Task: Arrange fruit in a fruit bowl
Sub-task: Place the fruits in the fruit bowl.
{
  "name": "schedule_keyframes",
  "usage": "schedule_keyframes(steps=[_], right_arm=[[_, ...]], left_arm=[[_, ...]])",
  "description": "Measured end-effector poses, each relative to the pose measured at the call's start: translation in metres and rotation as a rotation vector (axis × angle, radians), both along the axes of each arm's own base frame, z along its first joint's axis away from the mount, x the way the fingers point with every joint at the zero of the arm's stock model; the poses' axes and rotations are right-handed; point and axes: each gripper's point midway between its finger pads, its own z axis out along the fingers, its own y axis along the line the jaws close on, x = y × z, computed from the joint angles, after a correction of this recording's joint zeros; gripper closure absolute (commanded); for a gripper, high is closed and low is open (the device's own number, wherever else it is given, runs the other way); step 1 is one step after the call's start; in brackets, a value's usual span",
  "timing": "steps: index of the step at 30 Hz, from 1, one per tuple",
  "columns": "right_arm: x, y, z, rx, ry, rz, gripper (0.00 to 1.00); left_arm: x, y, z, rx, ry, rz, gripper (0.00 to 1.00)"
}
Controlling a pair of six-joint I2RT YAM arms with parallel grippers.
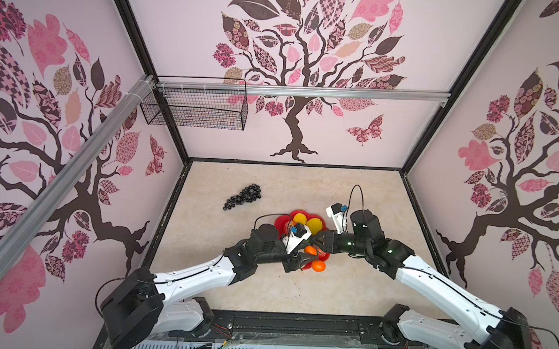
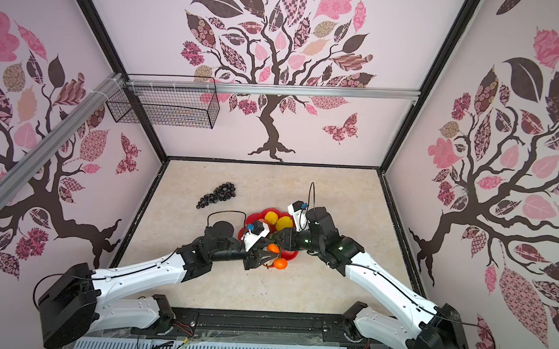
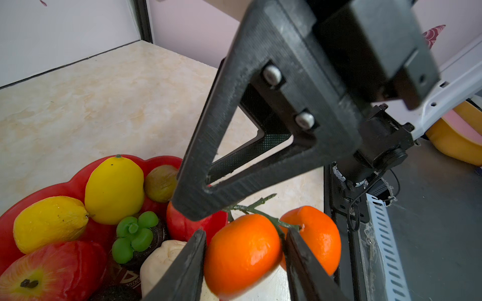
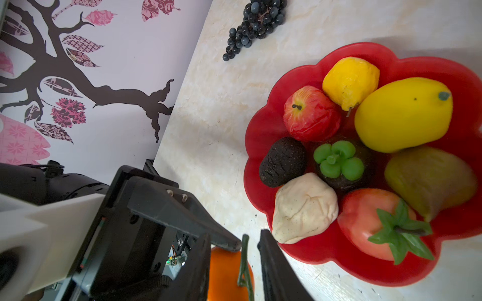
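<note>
The red petalled fruit bowl [image 4: 391,271] [image 1: 280,222] holds lemons [image 4: 350,80], an apple [image 4: 311,113], an avocado [image 4: 283,161], a cream pear [image 4: 305,208], a fig [image 4: 427,182] and a red fruit with green leaves [image 4: 375,224]. Two oranges joined by a green stem [image 4: 244,260] sit at the bowl's near rim. My left gripper [image 3: 245,232] [image 1: 311,255] is shut on one orange [image 3: 242,255]; the other orange [image 3: 315,234] [image 1: 318,266] hangs beside it. My right gripper [image 4: 236,235] [image 1: 315,242] is open, its jaws on either side of the stem. The grape bunch [image 1: 245,196] lies on the table, far left.
A black wire basket [image 1: 195,108] hangs from the rail on the back wall, high left. Patterned walls close in the table on three sides. A black rail with cables [image 1: 295,326] runs along the front edge.
</note>
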Motion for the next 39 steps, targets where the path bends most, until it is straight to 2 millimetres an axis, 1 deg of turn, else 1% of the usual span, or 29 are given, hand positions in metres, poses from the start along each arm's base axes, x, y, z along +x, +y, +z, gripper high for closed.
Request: schedule_keyframes(steps=[7,14,20,21,22,28,29,34,37,39], right_arm=[[-0.001,0.002,-0.004,-0.005,0.008,0.012,0.71],[-0.002,0.005,-0.008,-0.012,0.019,0.028,0.8],[-0.003,0.005,-0.009,-0.017,0.015,0.033,0.92],[-0.003,0.005,-0.009,-0.018,0.013,0.033,0.94],[-0.002,0.005,-0.009,-0.02,0.012,0.032,0.95],[-0.002,0.004,-0.012,-0.045,-0.008,0.03,0.98],[-0.002,0.003,-0.013,-0.057,-0.013,0.025,1.0],[0.008,-0.007,-0.015,-0.133,-0.059,-0.022,1.0],[0.015,-0.013,-0.014,-0.177,-0.096,-0.051,1.0],[0.02,-0.018,-0.013,-0.208,-0.122,-0.071,1.0]], left_arm=[[0.0,0.0,0.0,0.002,-0.004,0.002,0.5],[0.0,-0.001,0.0,0.006,-0.011,0.007,0.5],[0.0,-0.001,-0.001,0.009,-0.02,0.008,0.48],[0.0,-0.001,-0.001,0.01,-0.02,0.008,0.46],[0.0,-0.001,-0.001,0.01,-0.022,0.006,0.41],[0.008,0.002,-0.004,0.025,-0.013,0.067,0.2],[0.011,0.004,-0.005,0.03,-0.013,0.085,0.18],[0.024,0.012,-0.004,0.041,-0.017,0.18,0.12],[0.031,0.023,0.009,0.014,-0.047,0.258,0.11],[0.036,0.04,0.021,-0.013,-0.077,0.341,0.1]])
